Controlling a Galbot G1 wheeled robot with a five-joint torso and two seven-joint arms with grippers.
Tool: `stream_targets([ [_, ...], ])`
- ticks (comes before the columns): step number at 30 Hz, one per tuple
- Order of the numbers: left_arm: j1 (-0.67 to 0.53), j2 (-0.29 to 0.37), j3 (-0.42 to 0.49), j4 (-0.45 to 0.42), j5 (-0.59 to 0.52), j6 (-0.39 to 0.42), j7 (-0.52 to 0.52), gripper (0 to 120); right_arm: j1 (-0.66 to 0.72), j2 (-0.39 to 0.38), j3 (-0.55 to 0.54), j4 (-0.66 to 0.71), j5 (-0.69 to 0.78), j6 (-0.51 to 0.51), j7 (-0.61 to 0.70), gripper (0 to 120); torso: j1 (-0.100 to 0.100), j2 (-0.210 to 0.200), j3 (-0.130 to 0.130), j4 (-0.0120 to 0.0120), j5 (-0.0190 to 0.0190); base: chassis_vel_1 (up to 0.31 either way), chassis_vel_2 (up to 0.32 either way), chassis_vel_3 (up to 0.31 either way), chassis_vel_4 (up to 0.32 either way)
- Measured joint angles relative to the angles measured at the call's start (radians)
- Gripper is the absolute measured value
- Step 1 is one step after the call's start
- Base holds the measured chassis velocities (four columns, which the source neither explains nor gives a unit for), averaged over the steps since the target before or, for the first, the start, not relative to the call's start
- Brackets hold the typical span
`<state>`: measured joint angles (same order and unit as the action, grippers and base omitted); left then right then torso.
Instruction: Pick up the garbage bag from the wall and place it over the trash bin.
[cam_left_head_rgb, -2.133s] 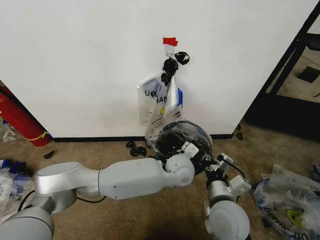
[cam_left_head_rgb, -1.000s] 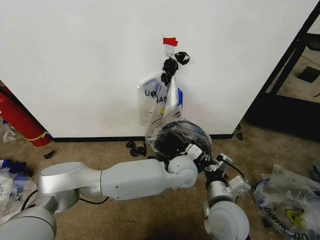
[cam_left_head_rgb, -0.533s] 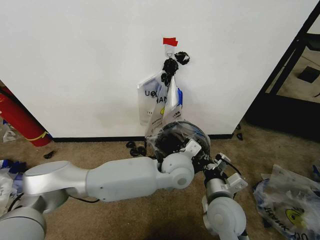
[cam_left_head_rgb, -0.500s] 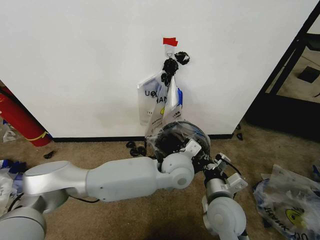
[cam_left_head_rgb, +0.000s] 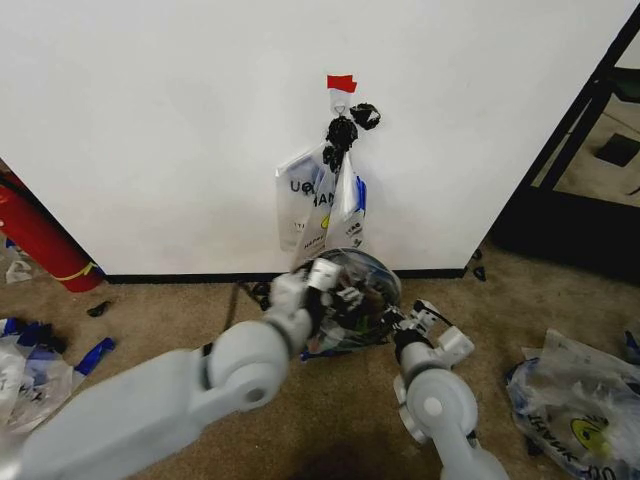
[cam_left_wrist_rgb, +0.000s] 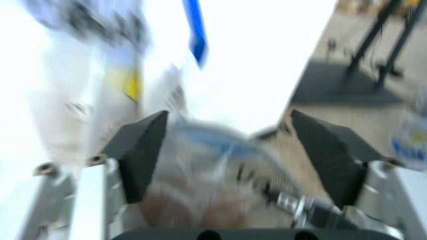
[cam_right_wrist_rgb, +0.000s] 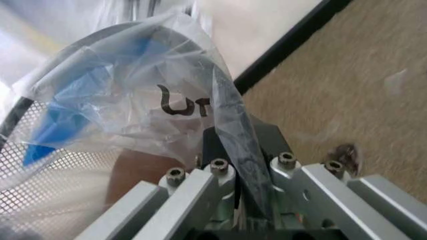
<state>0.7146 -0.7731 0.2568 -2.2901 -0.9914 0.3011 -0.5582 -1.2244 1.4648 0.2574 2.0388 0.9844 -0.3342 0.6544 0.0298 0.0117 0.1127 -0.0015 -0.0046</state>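
Note:
A translucent garbage bag (cam_left_head_rgb: 368, 272) with blue band and black lettering lies draped over the small black mesh trash bin (cam_left_head_rgb: 350, 305) at the foot of the white wall (cam_left_head_rgb: 180, 120). My right gripper (cam_left_head_rgb: 402, 328) is at the bin's right side, shut on a fold of the bag (cam_right_wrist_rgb: 230, 115); the mesh (cam_right_wrist_rgb: 47, 175) shows beside it. My left gripper (cam_left_head_rgb: 318, 280) hovers above the bin, open, with the bagged bin (cam_left_wrist_rgb: 220, 165) beyond its black pads (cam_left_wrist_rgb: 140, 150). More such bags (cam_left_head_rgb: 318, 205) hang from a hook on the wall above.
A black plastic wad (cam_left_head_rgb: 345, 125) and red tape (cam_left_head_rgb: 341, 82) sit at the hook. A red cylinder (cam_left_head_rgb: 35, 240) leans at the left. Loose bags lie on the carpet at right (cam_left_head_rgb: 580, 400) and left (cam_left_head_rgb: 30, 370). A black frame (cam_left_head_rgb: 590, 130) stands right of the wall.
My left arm has lifted, and its gripper now sits higher above the bin than before. The right gripper has shifted slightly toward the bin.

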Motion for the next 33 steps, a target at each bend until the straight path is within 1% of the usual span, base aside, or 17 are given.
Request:
stream_targets([
  [1, 0.048, 0.009, -0.040, -0.016, 0.029, -0.013, 0.013, 82, 0.011, 0.000, -0.008, -0.008, 0.006, -0.015, 0.008, 0, 0.000, 0.000, 0.000, 0.0003, 0.0000, 0.000, 0.000, 0.000, 0.000],
  [3, 0.161, 0.021, -0.128, -0.038, 0.114, -0.046, 0.046, 91, 0.029, 0.001, -0.023, -0.025, 0.017, -0.042, 0.023, 0, 0.000, 0.000, 0.000, 0.0002, 0.0001, 0.000, 0.000, 0.000, 0.000],
  [5, 0.404, -0.004, -0.294, -0.070, 0.255, -0.091, 0.088, 98, 0.042, 0.005, -0.042, -0.052, 0.016, -0.069, 0.031, 0, 0.000, 0.000, 0.000, 0.0001, 0.0000, 0.000, 0.000, 0.000, 0.000],
  [6, 0.404, -0.004, -0.294, -0.070, 0.255, -0.091, 0.088, 98, 0.042, 0.005, -0.042, -0.052, 0.016, -0.069, 0.031, 0, 0.000, 0.000, 0.000, 0.0001, 0.0000, 0.000, 0.000, 0.000, 0.000],
  [7, 0.464, -0.016, -0.332, -0.077, 0.280, -0.102, 0.096, 99, 0.044, 0.005, -0.047, -0.058, 0.014, -0.073, 0.031, 0, 0.000, 0.000, 0.000, 0.0003, -0.0001, 0.000, 0.000, 0.000, 0.000],
  [8, 0.558, -0.037, -0.397, -0.085, 0.326, -0.125, 0.109, 100, 0.046, 0.005, -0.052, -0.066, 0.010, -0.077, 0.031, 0, 0.000, 0.000, 0.000, 0.0009, -0.0002, 0.000, 0.000, 0.000, 0.000],
  [9, 0.624, -0.057, -0.450, -0.088, 0.366, -0.152, 0.121, 100, 0.047, 0.005, -0.056, -0.073, 0.006, -0.080, 0.030, 0, 0.000, 0.000, 0.000, 0.0008, 0.0000, 0.000, 0.000, 0.000, 0.000],
  [10, 0.728, -0.100, -0.543, -0.092, 0.422, -0.198, 0.144, 100, 0.049, 0.005, -0.061, -0.083, 0.001, -0.083, 0.025, 0, 0.000, 0.000, 0.000, 0.0003, 0.0003, 0.000, 0.000, 0.000, 0.000],
  [11, 0.743, -0.107, -0.555, -0.092, 0.428, -0.204, 0.147, 100, 0.049, 0.005, -0.061, -0.084, 0.001, -0.084, 0.024, 0, 0.000, 0.000, 0.000, 0.0003, 0.0002, 0.000, 0.000, 0.000, 0.000],
  [13, 0.886, -0.189, -0.686, -0.092, 0.467, -0.285, 0.196, 100, 0.052, 0.004, -0.070, -0.097, -0.009, -0.090, 0.012, 0, 0.000, 0.000, 0.000, 0.0006, 0.0003, 0.000, 0.000, 0.000, 0.000],
  [14, 0.886, -0.189, -0.686, -0.092, 0.467, -0.285, 0.196, 100, 0.052, 0.004, -0.070, -0.097, -0.009, -0.090, 0.012, 0, 0.000, 0.000, 0.000, 0.0006, 0.0003, 0.000, 0.000, 0.000, 0.000],
  [16, 0.945, -0.237, -0.754, -0.080, 0.491, -0.349, 0.234, 100, 0.054, 0.004, -0.078, -0.106, -0.018, -0.092, 0.005, 0, 0.000, 0.000, 0.000, 0.0005, 0.0007, 0.000, 0.000, 0.000, 0.000],
  [21, 1.025, -0.318, -0.824, -0.066, 0.536, -0.474, 0.343, 100, 0.059, 0.001, -0.085, -0.131, -0.037, -0.098, -0.015, 0, 0.000, 0.000, 0.000, 0.0001, 0.0006, 0.000, 0.000, 0.000, 0.000],
  [22, 1.025, -0.318, -0.824, -0.066, 0.536, -0.474, 0.343, 100, 0.059, 0.001, -0.085, -0.131, -0.037, -0.098, -0.015, 0, 0.000, 0.000, 0.000, 0.0001, 0.0006, 0.000, 0.000, 0.000, 0.000],
  [26, 1.069, -0.385, -0.866, -0.056, 0.534, -0.522, 0.416, 100, 0.056, -0.005, -0.083, -0.145, -0.065, -0.094, -0.058, 0, 0.000, 0.000, 0.000, 0.0003, 0.0008, 0.000, 0.000, 0.000, 0.000],
  [28, 1.080, -0.419, -0.873, -0.038, 0.546, -0.540, 0.419, 100, 0.049, -0.004, -0.082, -0.158, -0.086, -0.083, -0.085, 0, 0.000, 0.000, 0.000, 0.0003, 0.0003, 0.000, 0.000, 0.000, 0.000],
  [33, 1.092, -0.448, -0.873, -0.043, 0.558, -0.544, 0.415, 100, 0.044, 0.006, -0.083, -0.181, -0.107, -0.070, -0.107, 0, 0.000, 0.000, 0.000, -0.0001, 0.0002, 0.000, 0.000, 0.000, 0.000],
])
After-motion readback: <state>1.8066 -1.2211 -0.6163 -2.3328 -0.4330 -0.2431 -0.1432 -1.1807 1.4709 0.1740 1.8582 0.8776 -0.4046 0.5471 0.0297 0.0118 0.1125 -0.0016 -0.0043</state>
